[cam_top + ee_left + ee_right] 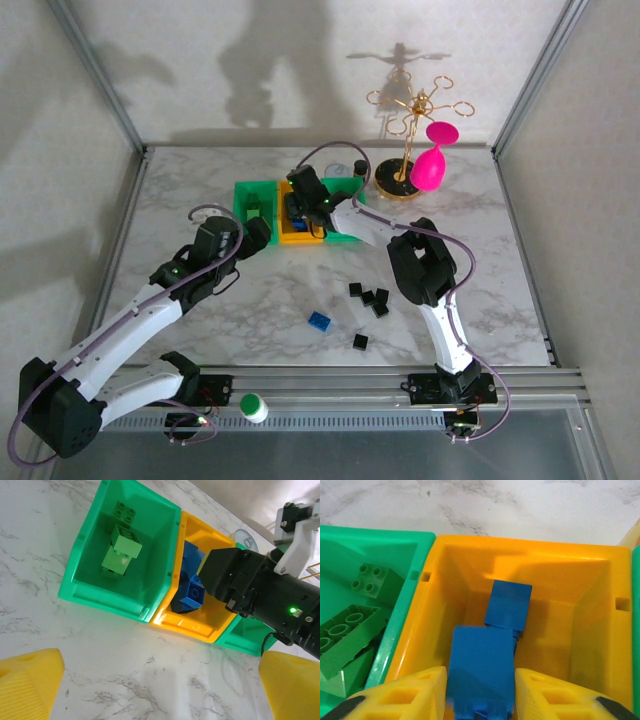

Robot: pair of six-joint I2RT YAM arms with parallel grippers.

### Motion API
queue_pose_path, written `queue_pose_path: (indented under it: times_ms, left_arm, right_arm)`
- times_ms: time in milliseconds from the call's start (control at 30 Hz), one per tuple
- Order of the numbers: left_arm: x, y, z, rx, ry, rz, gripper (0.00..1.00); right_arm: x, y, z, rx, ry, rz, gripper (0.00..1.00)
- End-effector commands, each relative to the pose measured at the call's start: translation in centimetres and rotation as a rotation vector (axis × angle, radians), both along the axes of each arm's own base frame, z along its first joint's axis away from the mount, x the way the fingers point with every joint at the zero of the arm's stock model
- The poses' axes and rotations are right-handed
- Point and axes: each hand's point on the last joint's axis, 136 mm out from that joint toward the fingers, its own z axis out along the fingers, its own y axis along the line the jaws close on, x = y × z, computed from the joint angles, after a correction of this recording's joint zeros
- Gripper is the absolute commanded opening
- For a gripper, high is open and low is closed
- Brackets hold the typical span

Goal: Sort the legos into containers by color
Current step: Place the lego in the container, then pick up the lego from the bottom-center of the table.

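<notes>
Right tool over yellow bin, arm extended, blue lego between fingers

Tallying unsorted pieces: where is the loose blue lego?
In the top view, the loose blue lego lies on the table toward its near edge, roughly mid-width, just left of the scattered black legos.

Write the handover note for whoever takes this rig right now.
Right gripper: closed on a blue brick, over the yellow bin, not released yet.
Left gripper: open, empty, above bare table near the bins.
Done: green bricks in the left green bin; another blue piece lies in the yellow bin.
Left: drop the held brick; one loose blue brick and five black bricks lie on the table in front of the right arm. Right green bin: contents hidden.
</notes>
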Motion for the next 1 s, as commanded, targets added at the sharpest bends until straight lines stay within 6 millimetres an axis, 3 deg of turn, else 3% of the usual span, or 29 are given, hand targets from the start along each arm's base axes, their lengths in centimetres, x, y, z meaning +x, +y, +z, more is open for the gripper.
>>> queue_pose_path:
  times_ms: [0,100,267,500,733,967]
  left_arm:
    - [0.4,-0.2,1.7,-0.029,-0.041,-0.01,1.0]
    - [0.3,-0.2,1.7,-0.029,-0.04,-0.008,1.0]
    - [0.3,-0.5,1.9,-0.048,-0.042,-0.018,1.0]
    - [-0.6,-0.6,1.8,-0.064,-0.042,-0.033,1.0]
    - [-2.1,-1.1,1.2,-0.076,-0.028,-0.064,1.0]
    - [-4.2,-2.1,-0.3,-0.052,0.007,-0.101,1.0]
  right_arm:
    - [0.9,0.3,0.4,-0.001,-0.023,0.014,0.42]
    - [0.9,0.4,1.2,0.009,-0.033,0.016,0.45]
    - [0.4,0.4,4.4,0.043,-0.069,0.034,0.49]
    - [-3.6,-0.7,7.5,0.046,-0.1,0.066,0.54]
    - [-10.1,-2.9,6.3,0.004,-0.041,0.138,0.59]
    - [-17.8,-6.0,3.0,-0.076,0.075,0.229,0.64]
